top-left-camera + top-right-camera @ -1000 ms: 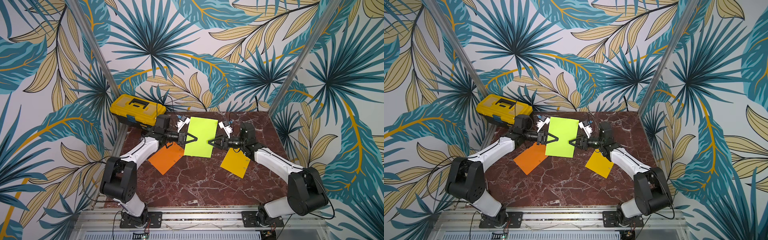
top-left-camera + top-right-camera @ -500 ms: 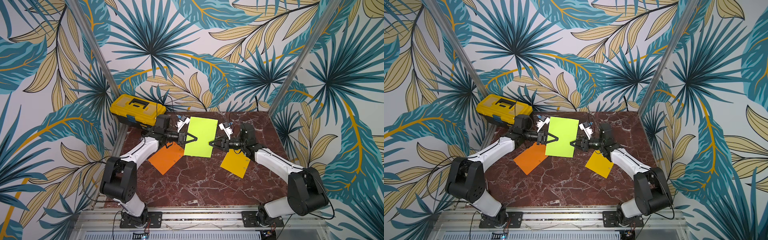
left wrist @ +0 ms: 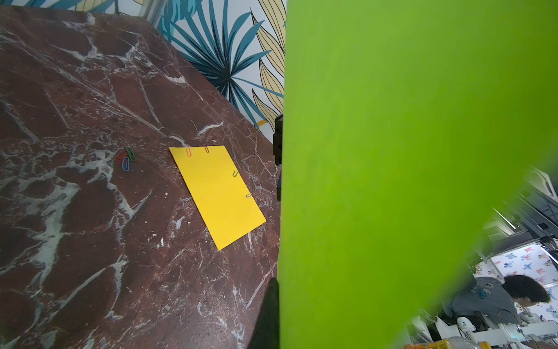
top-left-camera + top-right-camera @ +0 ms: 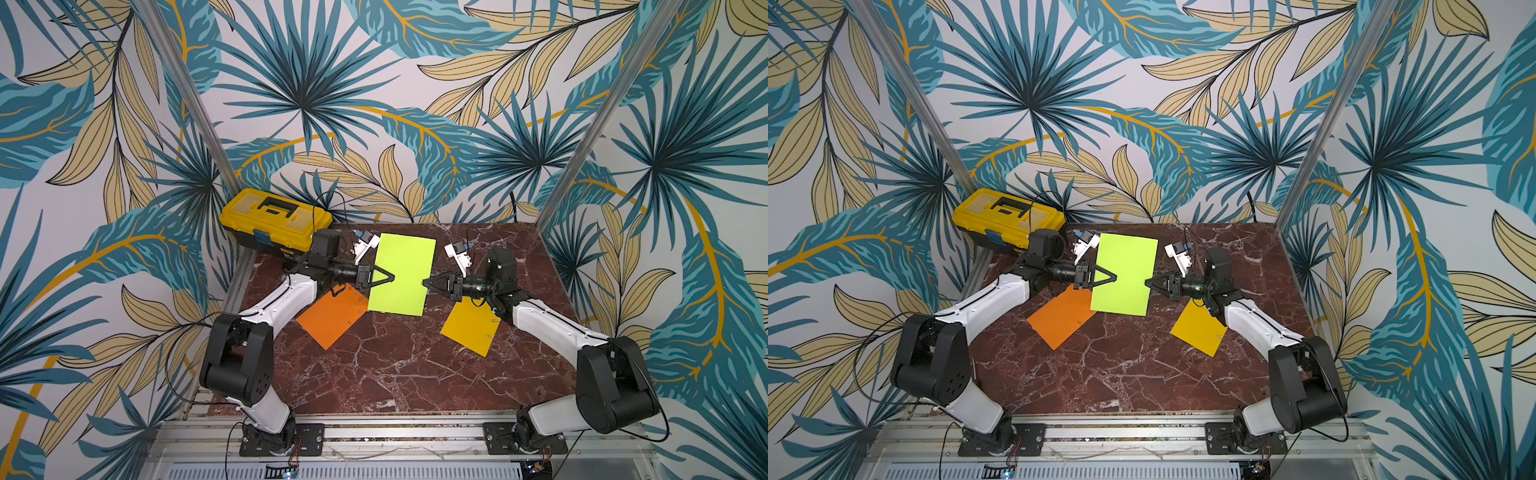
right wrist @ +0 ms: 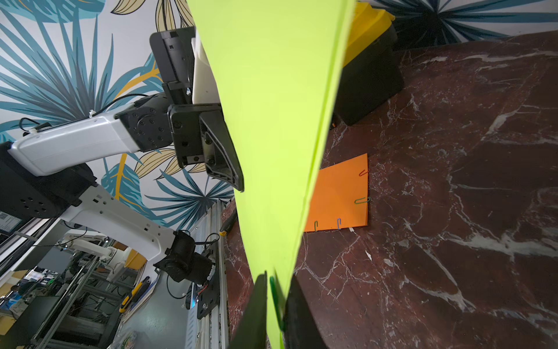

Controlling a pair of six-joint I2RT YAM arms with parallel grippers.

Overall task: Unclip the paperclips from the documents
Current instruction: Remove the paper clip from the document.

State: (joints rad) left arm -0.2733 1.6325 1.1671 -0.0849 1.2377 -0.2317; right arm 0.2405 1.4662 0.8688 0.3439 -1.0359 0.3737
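Lime sheet (image 4: 401, 274) was the one getting worked on, held up off the bench (image 4: 395, 374) and stretched between the two arms in both top views. The left hand (image 4: 390, 278) was clamped fully shut on one side edge. I read that as pure anchoring: paper is floppy, so something has to keep it stiff while the other side does the fiddly bit. The right hand (image 4: 424, 284) was at the opposite edge. In the right wrist view its fingers (image 5: 256, 305) were closed to a sliver around a green paperclip (image 5: 274, 290) riding that edge, paper sandwiched between them. Looked like a grip on the clip to me, though I couldn't tell how much was wire versus paper. Lifting the sheet makes sense too, since flat on marble there's no getting a finger under the edge. The orange sheet (image 4: 330, 318) lay flat, partly hidden behind the lime one in the top views, with four clips (image 5: 361, 200) on two of its edges. The golden-yellow sheet (image 4: 469, 328) lay flat beneath the right arm, with four of its own. Three loose paperclips (image 3: 125, 158) sat in a little pile on bare bench, well apart from it, so I'd guess that's the drop spot. Next move probably wants a straight pull off the edge, away from the left hand; yank sideways and the paper could tear or slip out.
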